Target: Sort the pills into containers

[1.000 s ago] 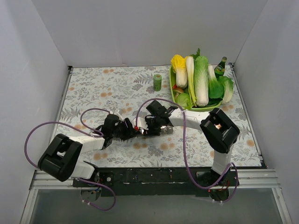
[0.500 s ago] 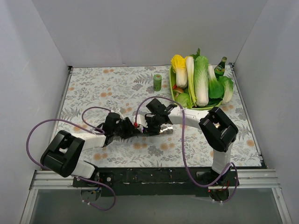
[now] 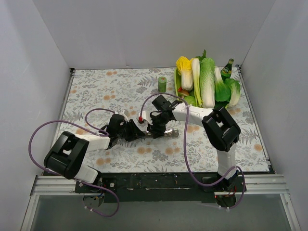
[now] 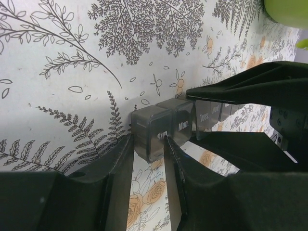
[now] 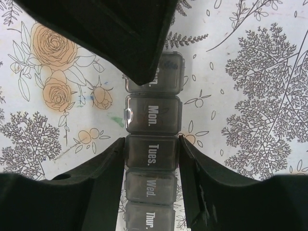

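Observation:
The containers (image 3: 162, 133) are a smoky grey strip of day-marked compartments lying on the floral table, all lids closed. In the left wrist view the "Sun." end (image 4: 151, 137) sits between my left gripper's (image 4: 147, 147) fingertips, which press on both its sides. In the right wrist view my right gripper (image 5: 151, 147) is half open around the "Tues." compartment (image 5: 151, 153), with "Mon." ahead of it and "Wed." and "Thur." behind. My left gripper (image 5: 120, 38) covers part of the "Sun." box there. In the top view both grippers, left (image 3: 140, 133) and right (image 3: 157, 128), meet at the strip. No pills show.
A green tray (image 3: 179, 98) with cabbages and other greens stands at the back right, a green bottle (image 3: 226, 70) behind it. A small green cylinder (image 3: 162, 84) stands left of the tray. White walls close three sides. Purple cables loop over both arms.
Both grippers and the strip have shifted slightly away from the bases. The right forearm has swung toward the back, and the left arm has stretched further out.

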### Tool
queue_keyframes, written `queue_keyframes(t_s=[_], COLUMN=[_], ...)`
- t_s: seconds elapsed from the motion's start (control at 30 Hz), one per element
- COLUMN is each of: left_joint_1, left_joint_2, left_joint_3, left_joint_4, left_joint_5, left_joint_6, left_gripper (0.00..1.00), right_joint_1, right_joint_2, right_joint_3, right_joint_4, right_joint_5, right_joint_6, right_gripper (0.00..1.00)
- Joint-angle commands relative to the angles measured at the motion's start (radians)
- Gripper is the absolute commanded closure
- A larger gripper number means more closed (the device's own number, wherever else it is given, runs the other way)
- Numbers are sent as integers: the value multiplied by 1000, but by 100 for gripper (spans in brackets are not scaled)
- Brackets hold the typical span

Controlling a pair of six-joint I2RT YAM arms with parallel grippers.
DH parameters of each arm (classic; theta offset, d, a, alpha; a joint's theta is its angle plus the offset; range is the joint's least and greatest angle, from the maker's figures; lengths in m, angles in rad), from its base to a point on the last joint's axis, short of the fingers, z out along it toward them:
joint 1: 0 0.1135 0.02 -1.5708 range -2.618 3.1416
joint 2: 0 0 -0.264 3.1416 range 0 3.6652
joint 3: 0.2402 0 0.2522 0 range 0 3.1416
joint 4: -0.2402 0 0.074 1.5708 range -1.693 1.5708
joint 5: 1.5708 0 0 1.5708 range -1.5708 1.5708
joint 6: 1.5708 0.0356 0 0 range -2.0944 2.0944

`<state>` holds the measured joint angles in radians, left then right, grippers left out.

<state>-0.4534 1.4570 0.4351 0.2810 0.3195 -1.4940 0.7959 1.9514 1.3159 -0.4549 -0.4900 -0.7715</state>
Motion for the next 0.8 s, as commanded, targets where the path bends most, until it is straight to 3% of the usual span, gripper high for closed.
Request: queue_keyframes(t_s=[0.0,0.27,0.77], left_joint_1=[-4,-4,-4], left_joint_2=[39,40,36], left_joint_3=[-16,-9,-2], left_joint_4=[-115,-121,-129], left_joint_5=[-45,-36,-36], left_joint_6=[43,49,44], left_gripper=[73,73,72], right_joint_1=[-20,-67,-93], right_joint_2=[81,133,75], right_joint_3=[97,216,290], right_joint_4=[-102,-203,-234], right_joint_5=[-107,-163,-121], right_joint_6=[34,35,-21], right_gripper=[46,27,19])
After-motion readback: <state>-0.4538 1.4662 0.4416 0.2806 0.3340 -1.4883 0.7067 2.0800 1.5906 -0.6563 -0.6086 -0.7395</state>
